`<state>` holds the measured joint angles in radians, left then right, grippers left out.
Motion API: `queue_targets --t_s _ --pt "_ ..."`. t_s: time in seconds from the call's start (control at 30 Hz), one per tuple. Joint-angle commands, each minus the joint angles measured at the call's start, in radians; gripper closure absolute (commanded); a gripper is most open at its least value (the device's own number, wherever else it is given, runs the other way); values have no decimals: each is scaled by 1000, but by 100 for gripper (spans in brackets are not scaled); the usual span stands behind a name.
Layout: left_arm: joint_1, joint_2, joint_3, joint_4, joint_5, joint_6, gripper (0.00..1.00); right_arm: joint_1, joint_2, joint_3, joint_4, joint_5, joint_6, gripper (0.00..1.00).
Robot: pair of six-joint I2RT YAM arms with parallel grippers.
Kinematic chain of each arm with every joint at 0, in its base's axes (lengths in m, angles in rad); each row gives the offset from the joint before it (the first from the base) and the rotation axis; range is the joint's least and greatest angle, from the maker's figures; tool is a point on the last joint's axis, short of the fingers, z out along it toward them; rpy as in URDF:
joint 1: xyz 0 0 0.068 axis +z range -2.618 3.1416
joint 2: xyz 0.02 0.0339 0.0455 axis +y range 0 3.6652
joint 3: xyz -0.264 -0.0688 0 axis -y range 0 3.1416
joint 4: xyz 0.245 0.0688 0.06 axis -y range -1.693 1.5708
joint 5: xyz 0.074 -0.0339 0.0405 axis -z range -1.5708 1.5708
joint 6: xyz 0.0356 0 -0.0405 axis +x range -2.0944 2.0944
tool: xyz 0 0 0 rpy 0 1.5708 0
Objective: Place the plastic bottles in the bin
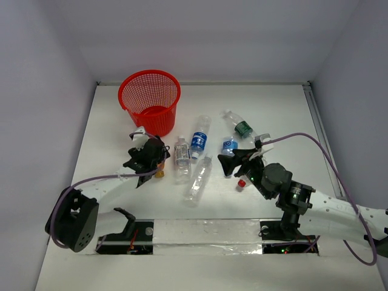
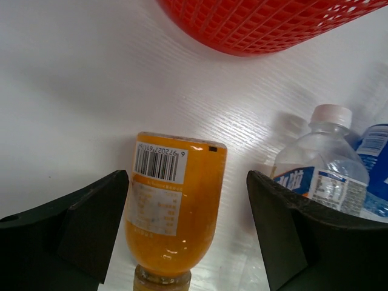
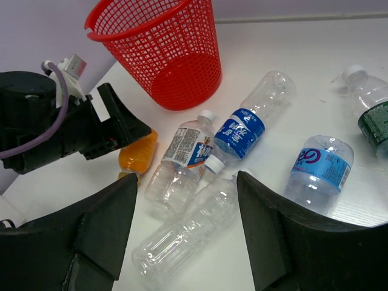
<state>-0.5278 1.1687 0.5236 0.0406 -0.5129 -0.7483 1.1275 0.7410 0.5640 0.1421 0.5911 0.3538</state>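
The red mesh bin (image 1: 150, 100) stands upright at the back left. Several plastic bottles lie on the table in front of it. An orange-filled bottle (image 2: 176, 206) lies between the fingers of my open left gripper (image 2: 187, 182), with a clear gap on its right side. Beside it lie a white-capped labelled bottle (image 1: 182, 157), a blue-labelled one (image 1: 200, 138) and an unlabelled clear one (image 3: 188, 233). My right gripper (image 3: 185, 182) hangs open above that clear bottle, holding nothing. A light-blue-labelled bottle (image 3: 321, 170) and a green-labelled one (image 1: 240, 125) lie to the right.
A small red cap (image 1: 241, 183) shows just under the right gripper (image 1: 233, 162). The bin's wall (image 2: 273, 24) is close ahead of the left gripper (image 1: 148, 154). White walls enclose the table on three sides. A taped strip runs along the near edge by the arm bases.
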Motion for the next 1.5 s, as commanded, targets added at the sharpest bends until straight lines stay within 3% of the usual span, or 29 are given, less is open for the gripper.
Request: queue_targets --t_s 0.0,0.2,0.27,0.47,0.6,0.7,0.77,0.87,1.0,1.1,1.2,1.3,1.47 --pt "9 48 3 79 -10 29 24 8 3 27 48 -2 -13 28" --pt "45 146 4 149 20 46 41 8 4 28 33 15 -6 29" --pt "45 148 0 156 20 38 51 8 3 28 27 18 -4 29" --pt "45 -33 2 133 88 35 66 8 -12 31 7 27 11 29" --pt "23 -197 65 81 155 52 69 8 -25 48 -61 53 80 29" --pt "-11 -285 156 48 159 61 71 8 -32 34 -108 70 161 38" --pt "-49 -317 232 44 157 75 72 8 -25 17 -124 78 197 56" --pt "-84 -311 347 45 154 110 72 -1 32 19 -136 61 241 66" --pt "-84 -242 485 80 130 168 71 -86 176 89 -124 -138 231 67" --pt "-66 -134 629 67 82 234 71 -159 280 141 -178 -169 215 67" --pt "-26 -9 786 33 41 288 71 -259 297 165 -211 -207 205 63" --pt "18 92 886 36 5 328 70 -339 319 162 -223 -227 209 49" --pt "87 196 925 128 -38 429 70 -429 418 178 -240 -232 224 23"
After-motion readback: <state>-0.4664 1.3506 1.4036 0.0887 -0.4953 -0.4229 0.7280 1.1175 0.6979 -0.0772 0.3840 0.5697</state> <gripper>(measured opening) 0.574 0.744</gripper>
